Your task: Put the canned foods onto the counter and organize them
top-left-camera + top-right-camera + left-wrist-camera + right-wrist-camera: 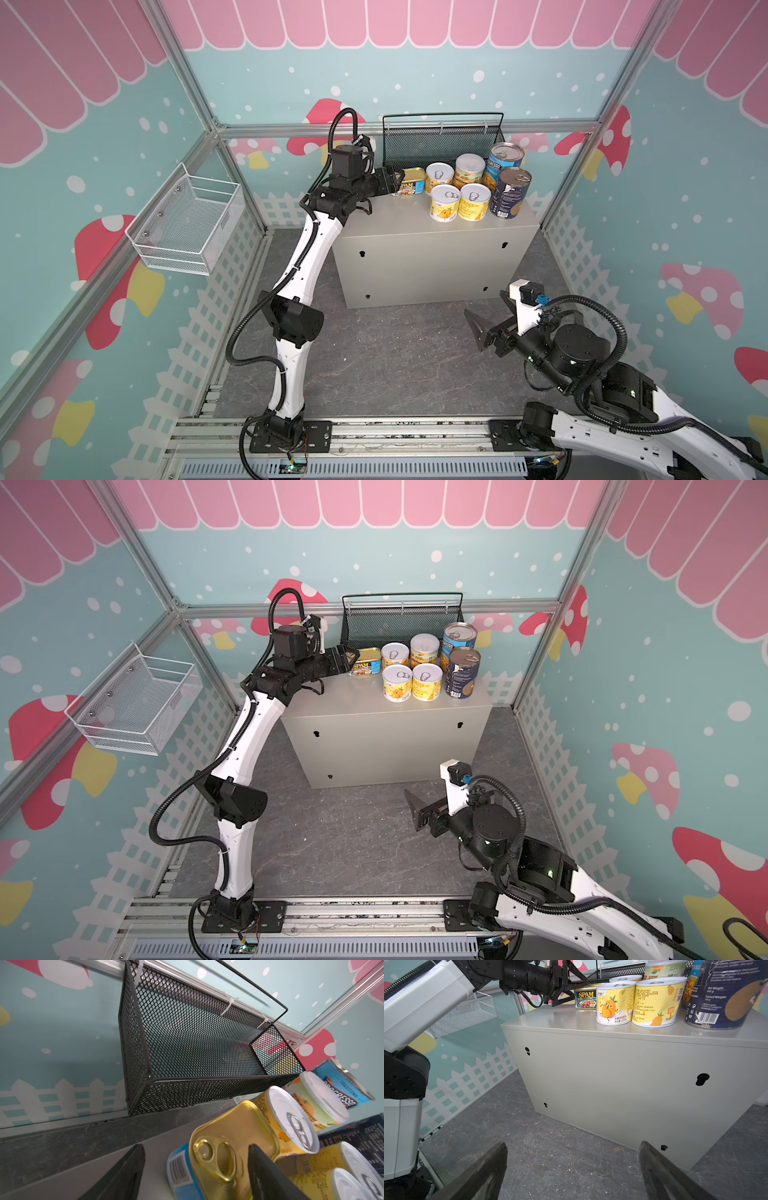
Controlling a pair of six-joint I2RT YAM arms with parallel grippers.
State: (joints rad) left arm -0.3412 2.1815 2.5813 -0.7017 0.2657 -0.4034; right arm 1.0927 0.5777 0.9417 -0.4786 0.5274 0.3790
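I find the left end effector [399, 179] parted at the left end of the SPAM tin [414, 179], not gripping it. The tin lies flat, lid up, long axis along the worktop's [382, 220] back edge. Yellow tins [444, 203] and blue tins [509, 195] stand upright just right of it. The worktop's left third is bare. The right end effector [573, 1145] gapes wide over the floor.

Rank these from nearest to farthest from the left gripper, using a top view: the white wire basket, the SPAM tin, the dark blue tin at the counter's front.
1. SPAM tin: right by the left gripper, at the left end of the tin group.
2. Dark blue tin: front, right end of the group.
3. White wire basket: on the left wall, away from the counter.
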